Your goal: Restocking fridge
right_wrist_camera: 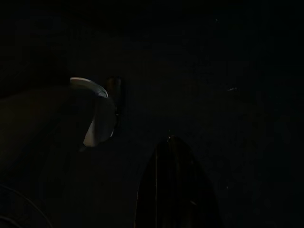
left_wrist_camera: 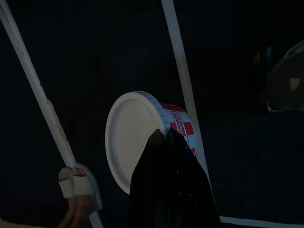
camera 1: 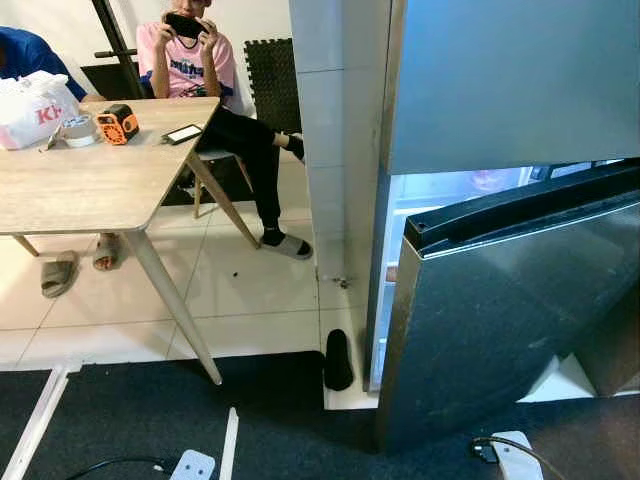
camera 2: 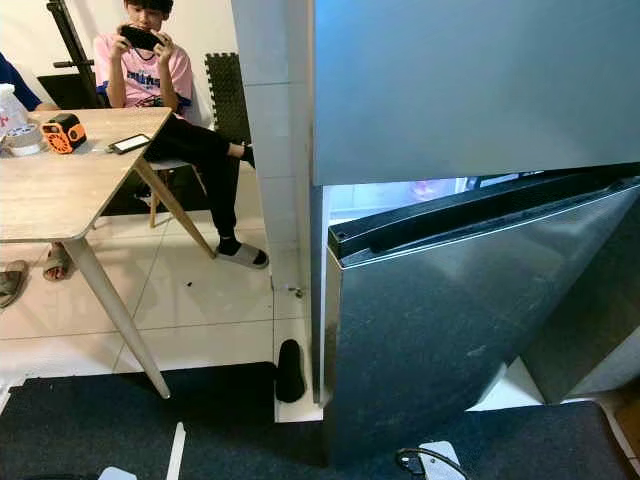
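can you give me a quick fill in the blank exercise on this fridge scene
1. The lower door of the fridge stands ____, with light showing from inside.
2. The left gripper holds a white ____ with red and white print.
3. On the wooden table, an orange tape measure lies near a black ____.
4. A seated person holds a ____ in both hands.

Missing words: open; tub; phone; phone

One fridge, one table, three people.
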You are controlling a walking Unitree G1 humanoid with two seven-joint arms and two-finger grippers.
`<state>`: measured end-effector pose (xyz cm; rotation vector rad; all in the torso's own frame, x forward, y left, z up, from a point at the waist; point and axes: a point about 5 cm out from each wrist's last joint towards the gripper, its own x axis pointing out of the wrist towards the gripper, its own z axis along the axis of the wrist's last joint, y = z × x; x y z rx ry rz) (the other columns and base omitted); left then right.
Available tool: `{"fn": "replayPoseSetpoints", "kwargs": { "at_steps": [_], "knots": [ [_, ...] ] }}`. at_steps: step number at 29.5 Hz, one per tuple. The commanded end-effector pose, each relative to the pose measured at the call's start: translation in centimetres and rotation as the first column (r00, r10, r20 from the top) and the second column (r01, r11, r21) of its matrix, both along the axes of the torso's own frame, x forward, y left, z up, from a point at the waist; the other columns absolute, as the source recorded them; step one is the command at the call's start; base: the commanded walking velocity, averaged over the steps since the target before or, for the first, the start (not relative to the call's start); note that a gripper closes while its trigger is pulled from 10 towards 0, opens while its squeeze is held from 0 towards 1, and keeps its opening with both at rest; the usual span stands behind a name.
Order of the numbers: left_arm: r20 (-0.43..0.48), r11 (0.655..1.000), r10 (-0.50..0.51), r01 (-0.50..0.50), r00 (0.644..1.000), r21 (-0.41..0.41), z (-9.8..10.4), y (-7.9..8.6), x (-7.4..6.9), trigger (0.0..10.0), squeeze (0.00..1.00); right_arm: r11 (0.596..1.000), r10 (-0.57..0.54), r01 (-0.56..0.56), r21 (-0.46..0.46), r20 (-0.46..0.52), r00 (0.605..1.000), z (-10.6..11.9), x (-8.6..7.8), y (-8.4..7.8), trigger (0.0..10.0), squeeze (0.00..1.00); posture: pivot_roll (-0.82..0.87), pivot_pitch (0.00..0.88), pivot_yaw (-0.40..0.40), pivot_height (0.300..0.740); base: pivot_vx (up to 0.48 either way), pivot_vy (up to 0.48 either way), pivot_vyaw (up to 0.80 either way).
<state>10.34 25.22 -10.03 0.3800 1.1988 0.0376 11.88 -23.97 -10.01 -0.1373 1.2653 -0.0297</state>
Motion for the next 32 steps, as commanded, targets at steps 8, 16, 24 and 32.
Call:
{"fn": "replayPoseSetpoints", "kwargs": {
  "at_steps": [8,16,24,32],
  "knots": [
    [0.006,0.999,0.052,-0.052,0.999,-0.009,0.2,0.9,-0.1,10.0,0.0,0.999,-0.045,0.045,0.016,0.022,0.999,-0.1,-0.3,0.3,10.0,0.0,-0.04,0.0,0.019,0.74,0.0,0.0,0.0],
    [0.016,0.997,0.072,-0.072,0.997,-0.032,0.0,0.2,-0.1,10.0,0.0,0.998,-0.067,0.067,0.012,0.019,0.998,-0.1,-0.5,-0.1,10.0,0.0,-0.03,0.0,0.02,0.74,0.0,0.0,-0.19],
    [0.046,0.992,0.123,-0.122,0.991,-0.025,0.3,0.9,0.2,10.0,0.0,0.996,-0.088,0.087,0.025,0.035,0.996,-0.1,-0.3,0.0,10.0,0.0,-0.03,0.0,0.016,0.74,0.0,0.0,-0.54],
    [0.142,0.986,0.164,-0.166,0.976,0.003,1.4,2.2,2.3,10.0,0.0,0.997,-0.078,0.078,0.024,0.014,0.997,-0.3,-0.8,0.2,10.0,0.0,-0.02,0.008,0.021,0.74,0.0,0.0,0.0]
  ]
}}
